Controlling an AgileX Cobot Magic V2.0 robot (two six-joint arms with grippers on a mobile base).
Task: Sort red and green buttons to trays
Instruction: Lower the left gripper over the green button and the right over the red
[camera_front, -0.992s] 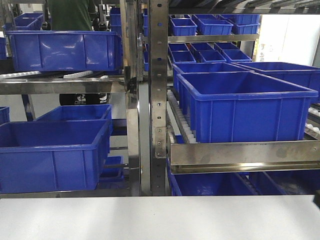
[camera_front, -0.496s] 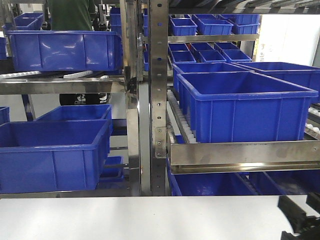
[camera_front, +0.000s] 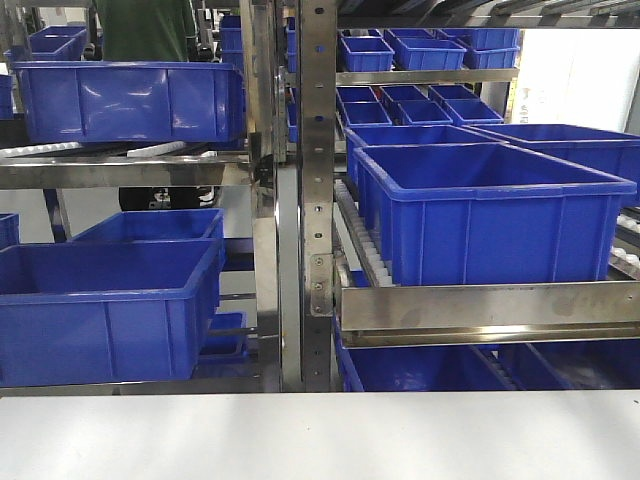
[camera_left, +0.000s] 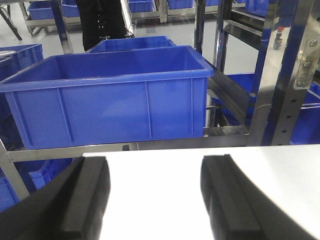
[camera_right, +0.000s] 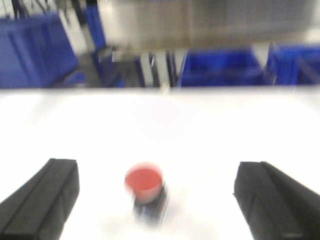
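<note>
The red button (camera_right: 143, 182), a round red cap on a dark blocky base, stands on the white table (camera_right: 210, 125) in the blurred right wrist view. My right gripper (camera_right: 157, 167) is open, its fingers (camera_right: 50, 200) wide apart on either side of the button and not touching it. In the left wrist view my left gripper (camera_left: 155, 170) is open over bare white table (camera_left: 155, 200), with nothing between its fingers (camera_left: 87, 195). The green button and both trays are out of view. Neither gripper shows in the front view.
Past the table's far edge (camera_front: 320, 395) stands a steel rack (camera_front: 318, 200) with deep blue crates (camera_front: 490, 215) on its shelves. One large blue crate (camera_left: 110, 97) sits close ahead of the left gripper. A person (camera_front: 145, 28) stands behind the rack.
A dark part of the right arm showed at the front view's lower right corner half a second ago and has now left that view. The rack and crates have not moved.
</note>
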